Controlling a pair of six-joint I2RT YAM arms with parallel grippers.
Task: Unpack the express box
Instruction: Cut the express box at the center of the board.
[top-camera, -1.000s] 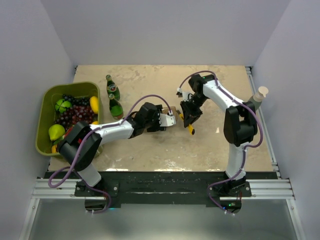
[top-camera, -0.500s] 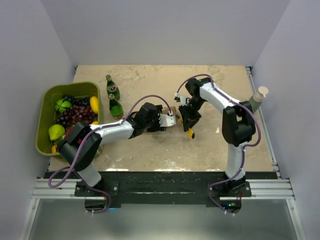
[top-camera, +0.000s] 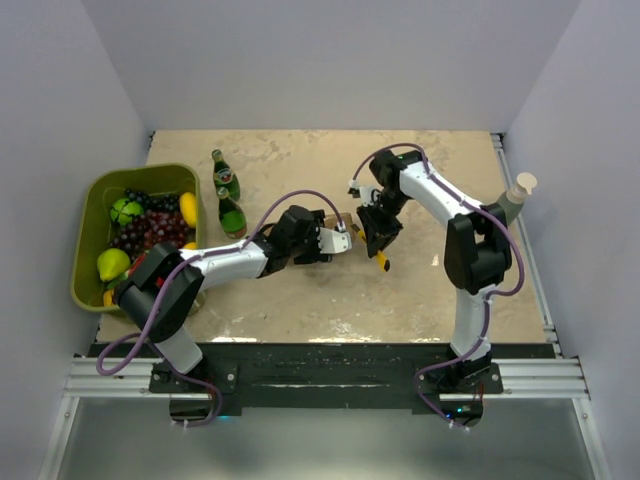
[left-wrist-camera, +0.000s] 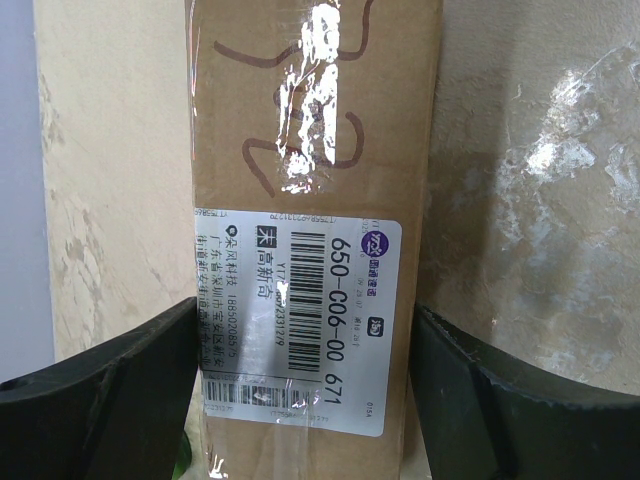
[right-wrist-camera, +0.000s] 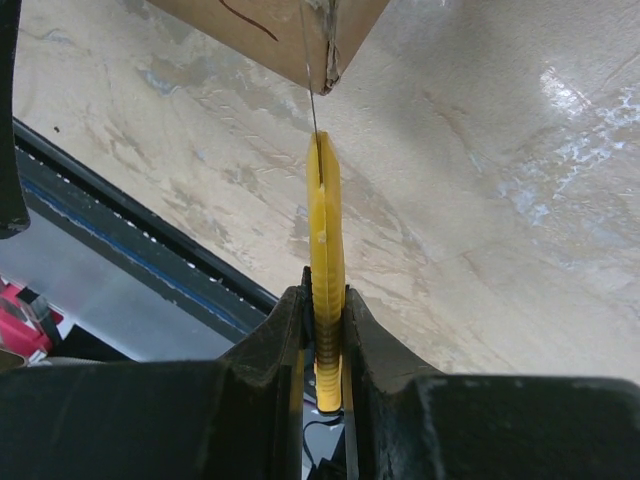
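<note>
Your right hand is clamped narrow on the yellow utility knife, handle pinched between both fingers. Its thin blade reaches up to the corner of the express box, where the taped end seam sits. Over the last second that arm has stayed almost still by the box end, and the blade now meets the cardboard and the cut looks ready to begin. The box lies flat near the middle of the tabletop, well away from every edge, with the white shipping label facing up. Your left hand has not moved. It stands wide across the box, a finger against each long side, bracing it for the cut. Beyond, toward the far left corner, two green bottles stand upright. The green tub of fruit sits along the left edge, untouched.
</note>
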